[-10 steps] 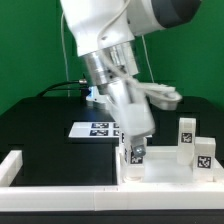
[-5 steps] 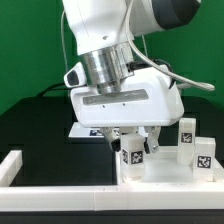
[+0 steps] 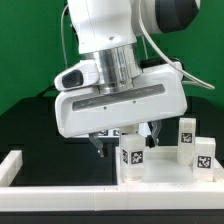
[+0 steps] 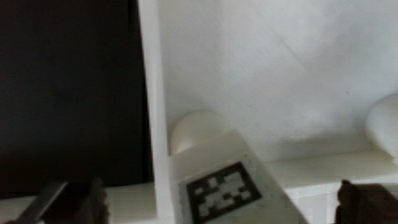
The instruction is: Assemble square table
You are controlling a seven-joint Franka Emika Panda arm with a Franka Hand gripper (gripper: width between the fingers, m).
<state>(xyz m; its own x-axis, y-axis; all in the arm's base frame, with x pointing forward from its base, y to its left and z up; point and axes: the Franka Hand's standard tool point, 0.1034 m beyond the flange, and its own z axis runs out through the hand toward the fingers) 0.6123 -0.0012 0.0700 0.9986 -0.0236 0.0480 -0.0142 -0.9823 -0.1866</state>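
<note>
Gripper [image 3: 122, 143] has turned about a quarter turn versus before, jaws spread, gripping nothing, hovering over a leg [image 3: 132, 157] standing on the tabletop [image 3: 160, 168] at lower right. Black table [image 3: 40, 125] is lying open at left.

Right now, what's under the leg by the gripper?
The tagged leg stands upright on the white square slab, in its corner by the rim. The gripper hangs above it, jaws apart. Whether its base sits in a socket is hidden.

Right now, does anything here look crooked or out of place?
Nothing stands out. The legs stand upright on the white slab, and the gripper hangs above one.
</note>
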